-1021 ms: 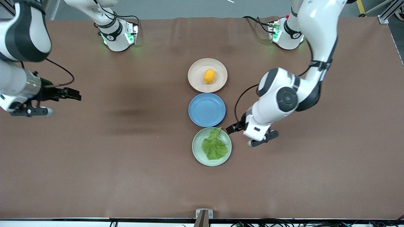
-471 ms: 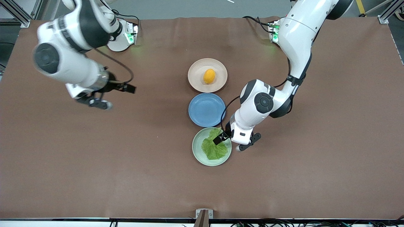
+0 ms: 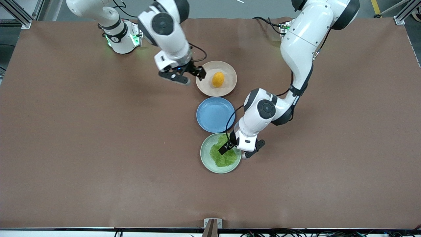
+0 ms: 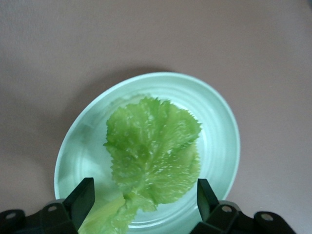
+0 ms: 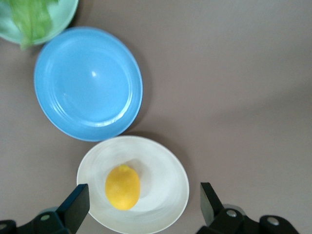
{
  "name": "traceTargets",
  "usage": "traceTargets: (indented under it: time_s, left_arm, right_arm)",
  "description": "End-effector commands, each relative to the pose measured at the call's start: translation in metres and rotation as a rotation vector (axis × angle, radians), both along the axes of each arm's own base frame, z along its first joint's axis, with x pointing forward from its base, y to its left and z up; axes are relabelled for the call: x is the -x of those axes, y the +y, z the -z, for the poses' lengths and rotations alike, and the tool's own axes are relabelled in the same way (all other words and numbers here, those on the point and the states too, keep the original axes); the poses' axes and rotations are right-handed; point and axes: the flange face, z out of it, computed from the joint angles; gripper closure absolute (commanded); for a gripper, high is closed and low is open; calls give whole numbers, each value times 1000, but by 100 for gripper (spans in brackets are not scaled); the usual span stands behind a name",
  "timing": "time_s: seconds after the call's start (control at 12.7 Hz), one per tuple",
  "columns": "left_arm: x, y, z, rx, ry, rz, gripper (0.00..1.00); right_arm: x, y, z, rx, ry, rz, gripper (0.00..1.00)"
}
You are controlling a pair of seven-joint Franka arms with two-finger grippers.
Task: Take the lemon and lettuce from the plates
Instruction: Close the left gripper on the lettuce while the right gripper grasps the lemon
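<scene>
Approaching stage only; nothing lifted. Lemon [image 3: 218, 79] on beige plate [image 3: 230, 86], farther than blue plate [image 3: 215, 115]; lettuce [image 3: 223, 155] on green plate [image 3: 206, 159], nearer. Right gripper [image 3: 199, 72] over beige plate's rim, left gripper [image 3: 227, 147] over lettuce, fingers apart on both.

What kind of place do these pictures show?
Probably a robotics lab. Two white arms are bolted to a brown-covered table; aluminium framing stands at its corners. The open left gripper is over the lettuce, the open right gripper beside the lemon.

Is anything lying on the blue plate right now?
No, the blue plate is bare; the lemon and lettuce lie on other plates.
</scene>
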Motion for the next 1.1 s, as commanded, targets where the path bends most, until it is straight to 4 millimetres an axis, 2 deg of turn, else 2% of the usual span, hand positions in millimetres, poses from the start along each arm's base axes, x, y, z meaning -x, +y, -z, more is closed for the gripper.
traceTargets:
  time_s: [0.0, 0.16, 0.31, 0.47, 0.71, 0.79, 1.02]
  left_arm:
    - [1, -2, 8, -3, 2, -18, 10]
    - [0, -1, 9, -4, 1, -19, 17]
    - [1, -1, 12, -6, 5, -19, 24]
    - [0, -1, 14, -6, 7, -20, 40]
    - [0, -1, 13, -4, 4, -20, 66]
    - [-1, -2, 12, -4, 3, -20, 77]
    - [-3, -2, 4, 3, -7, -22, 96]
  right_arm:
    - [18, 27, 39, 48, -55, 30, 0]
    - [42, 54, 76, 57, -83, 41, 0]
    - [53, 69, 107, 65, -125, 73, 0]
    - [65, 83, 128, 66, -138, 95, 0]
    - [75, 98, 142, 71, -133, 115, 0]
    - [84, 106, 149, 73, -137, 111, 0]
    - [91, 110, 163, 84, -155, 93, 0]
